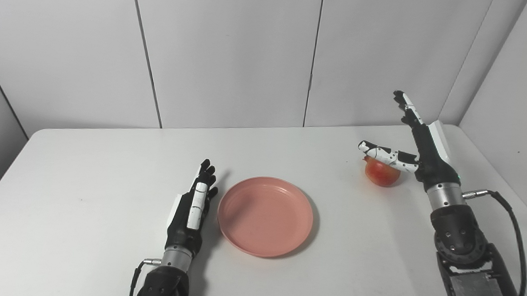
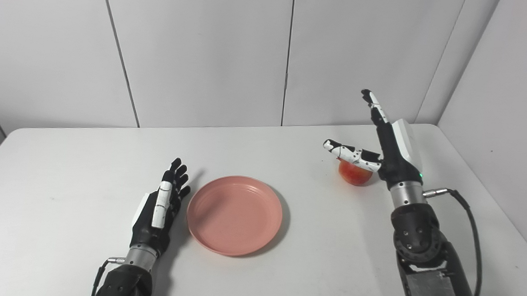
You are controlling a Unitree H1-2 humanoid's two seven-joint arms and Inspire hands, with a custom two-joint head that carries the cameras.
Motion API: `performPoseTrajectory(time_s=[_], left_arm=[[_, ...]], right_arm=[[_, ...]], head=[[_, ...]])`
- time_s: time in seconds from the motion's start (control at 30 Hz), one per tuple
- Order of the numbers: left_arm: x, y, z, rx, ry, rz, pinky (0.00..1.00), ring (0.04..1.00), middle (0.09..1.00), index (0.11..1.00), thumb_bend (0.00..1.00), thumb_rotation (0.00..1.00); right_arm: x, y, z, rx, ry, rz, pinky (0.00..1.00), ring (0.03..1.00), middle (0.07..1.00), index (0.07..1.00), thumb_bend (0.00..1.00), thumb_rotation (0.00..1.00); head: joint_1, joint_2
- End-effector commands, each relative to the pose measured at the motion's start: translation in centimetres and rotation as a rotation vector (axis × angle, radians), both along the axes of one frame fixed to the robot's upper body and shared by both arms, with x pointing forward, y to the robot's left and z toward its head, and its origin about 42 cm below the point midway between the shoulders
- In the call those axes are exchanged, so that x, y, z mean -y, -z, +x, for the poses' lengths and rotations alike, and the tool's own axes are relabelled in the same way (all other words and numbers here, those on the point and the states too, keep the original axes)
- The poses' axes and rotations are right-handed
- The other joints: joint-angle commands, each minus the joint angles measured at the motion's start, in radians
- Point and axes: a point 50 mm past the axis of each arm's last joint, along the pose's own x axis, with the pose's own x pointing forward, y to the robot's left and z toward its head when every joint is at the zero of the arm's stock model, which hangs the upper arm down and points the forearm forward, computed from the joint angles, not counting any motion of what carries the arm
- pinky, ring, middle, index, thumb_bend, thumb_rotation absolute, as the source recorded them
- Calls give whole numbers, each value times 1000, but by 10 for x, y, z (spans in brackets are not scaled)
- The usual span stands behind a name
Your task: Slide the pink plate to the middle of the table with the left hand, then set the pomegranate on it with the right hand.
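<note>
Pink plate (image 1: pixel 265 216) lies mid-table beside my spread, empty left hand (image 1: pixel 193 207); my right hand (image 1: pixel 417 146), fingers apart, reaches the ungrasped pomegranate (image 1: pixel 381 173).

One pink plate (image 1: pixel 265 217), one pomegranate (image 1: pixel 381 174), two hands, one table (image 1: pixel 89 167).

The plate (image 1: pixel 265 217) is a plain salmon pink, with faint ring lines inside. The pomegranate (image 1: pixel 381 173) is red, going to orange on its lower side. The table (image 1: pixel 88 180) is white and plain. The left hand (image 1: pixel 193 207) is black with a white strip along its back. The right hand (image 1: pixel 417 148) is black with white parts and small black dots on the thumb. The wall panels (image 1: pixel 227 53) are light grey with dark seams.
</note>
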Motion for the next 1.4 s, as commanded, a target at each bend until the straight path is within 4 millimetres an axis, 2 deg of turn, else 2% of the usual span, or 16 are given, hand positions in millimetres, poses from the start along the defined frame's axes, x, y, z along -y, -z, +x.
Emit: performPoseTrajectory(time_s=[0.0,0.1,0.23,0.33,0.47,0.7,1.03,1.27,1.37], left_arm=[[5,-14,7,76,-5,-28,964,997,1000,1000,660,1000],[5,-15,8,73,-6,-40,958,986,1000,1000,670,1000],[4,-16,6,74,6,-51,967,996,1000,998,678,1000],[3,-16,6,73,12,-67,962,994,1000,996,677,1000],[2,-16,7,73,14,-69,961,995,1000,1000,672,1000],[0,-17,6,82,-1,-77,946,987,1000,987,642,1000],[0,-18,4,83,13,-88,966,996,1000,996,655,1000],[1,-18,3,83,-15,-79,936,987,1000,973,665,997],[2,-19,2,81,-11,-83,946,985,1000,977,664,993]], right_arm=[[9,-28,12,58,18,-32,857,925,935,940,874,489],[15,-25,21,29,30,-85,856,927,937,949,931,471],[21,-18,31,-15,44,-122,820,910,934,942,986,390],[24,-13,36,-43,46,-134,810,906,936,937,1000,365],[25,-7,42,-82,44,-159,781,887,929,936,1000,341],[26,10,48,-151,8,-172,799,889,928,935,1000,262],[21,26,53,-222,8,-200,788,895,942,939,1000,248],[23,33,55,-244,23,-222,778,872,911,910,997,216],[23,36,54,-243,26,-226,760,846,873,876,945,159]], head=[[-1,5],[-6,3],[2,9],[0,10],[3,14],[8,18],[8,25],[11,31],[10,31]])
